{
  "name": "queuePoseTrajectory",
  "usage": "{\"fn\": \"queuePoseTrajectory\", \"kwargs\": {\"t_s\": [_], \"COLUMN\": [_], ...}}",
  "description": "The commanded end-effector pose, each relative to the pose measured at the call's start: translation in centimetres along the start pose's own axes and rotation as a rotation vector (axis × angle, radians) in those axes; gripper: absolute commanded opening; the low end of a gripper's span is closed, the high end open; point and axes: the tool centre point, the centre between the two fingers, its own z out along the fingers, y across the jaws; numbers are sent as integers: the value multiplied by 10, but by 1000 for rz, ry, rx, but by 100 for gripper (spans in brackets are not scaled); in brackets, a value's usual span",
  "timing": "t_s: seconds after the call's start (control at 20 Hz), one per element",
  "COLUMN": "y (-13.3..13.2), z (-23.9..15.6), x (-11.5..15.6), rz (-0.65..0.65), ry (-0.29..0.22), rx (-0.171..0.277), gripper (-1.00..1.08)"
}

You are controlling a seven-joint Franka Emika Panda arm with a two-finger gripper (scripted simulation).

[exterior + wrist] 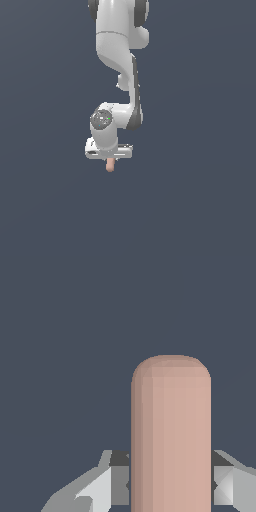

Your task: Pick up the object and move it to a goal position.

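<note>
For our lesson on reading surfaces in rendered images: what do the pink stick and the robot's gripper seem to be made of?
Pink stick: matte, plastic- or rubber-like, with flat even colour and no glints; a render leaves it open.
Gripper: smooth white plastic-looking shell with soft shading; its fingers look grey and faceted.

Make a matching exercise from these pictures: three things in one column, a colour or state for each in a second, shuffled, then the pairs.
Things:
1. object
2. gripper
3. arm

Descriptions:
A. white, reaching down from the top of the exterior view
B. salmon-pink, with a rounded end
C. fingers close on either side of the stick

Pairs: 1-B, 2-C, 3-A
</note>
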Motion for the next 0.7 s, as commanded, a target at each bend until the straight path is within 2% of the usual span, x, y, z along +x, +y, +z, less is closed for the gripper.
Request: {"fn": "queuePoseTrajectory", "kwargs": {"t_s": [0.0, 0.65], "y": [-3, -41], "z": [-6, -69], "x": [-4, -51], "rz": [0, 0], "ry": [1, 1], "rx": [0, 0], "gripper": [-100, -100]}}
